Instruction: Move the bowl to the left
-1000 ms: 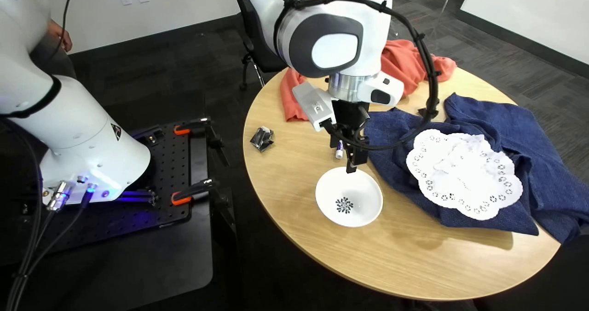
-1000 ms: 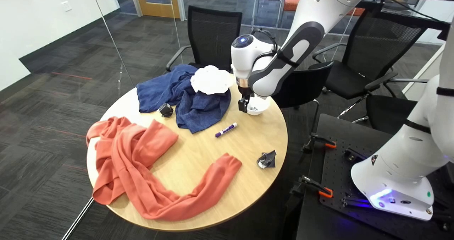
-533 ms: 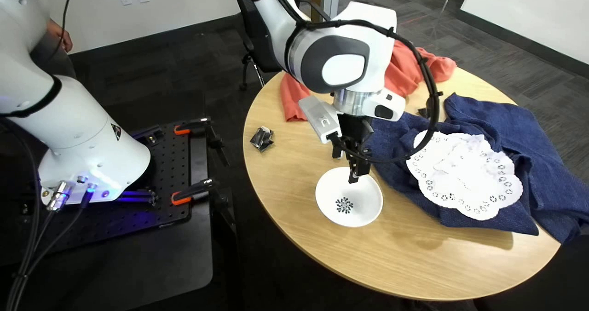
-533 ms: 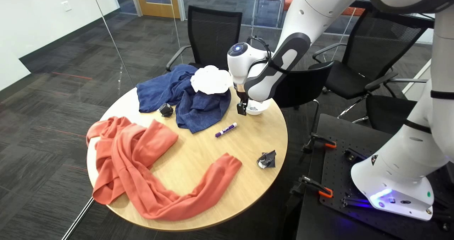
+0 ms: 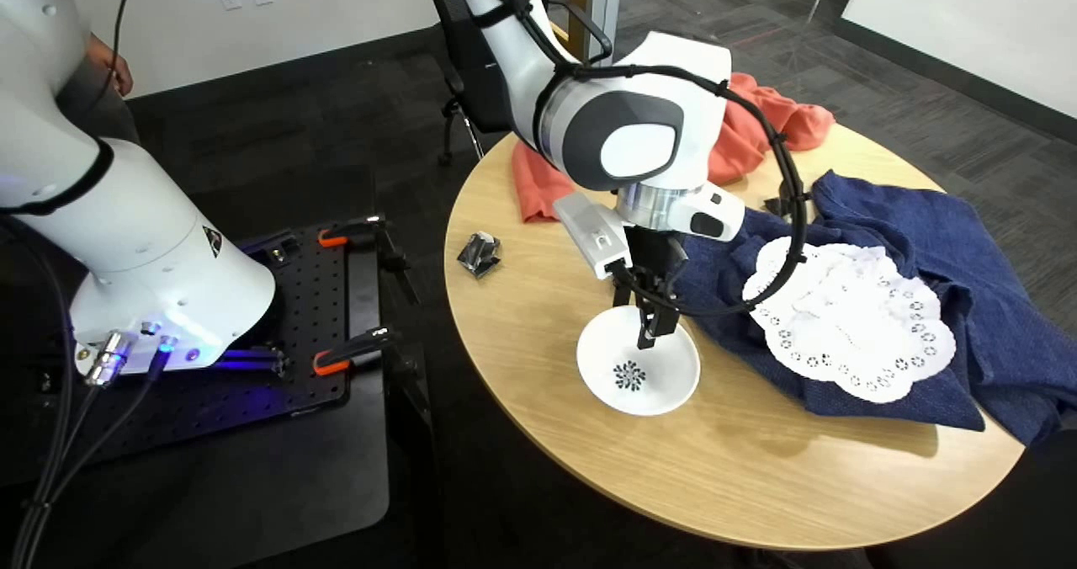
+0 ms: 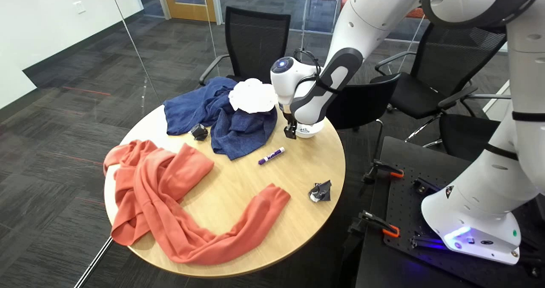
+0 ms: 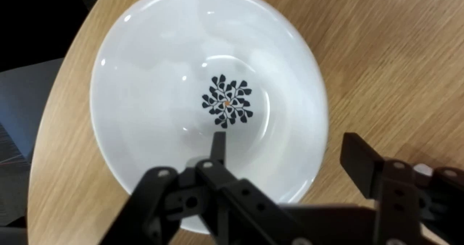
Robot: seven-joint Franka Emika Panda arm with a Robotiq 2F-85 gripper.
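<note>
The small round white bowl [image 5: 604, 375] with a dark floral mark at its inner centre stands upright on the table. It also shows in an exterior view [image 6: 310, 131], partly behind the arm, and large in the wrist view [image 7: 152, 82]. My gripper [image 5: 634, 321] is open and low at the bowl's rim. In the wrist view the gripper [image 7: 284, 145] has one finger over the bowl's inside and the other outside the rim, above the wood. The rim lies between the fingers, with gaps on both sides. In an exterior view the gripper [image 6: 291, 131] is beside the bowl.
A white lace doily [image 5: 850, 325] lies on a blue cloth [image 5: 984, 274]. An orange cloth [image 6: 170, 194], a purple marker [image 6: 271, 156], a black wrapper [image 6: 320, 191] and a small black object [image 6: 199, 132] are on the round table [image 5: 799, 493]. The bowl is near the table's edge.
My gripper has moved down and toward the bowl, so its fingers now straddle the rim from above. The fingers have begun to close. The bowl and the other objects have not moved.
</note>
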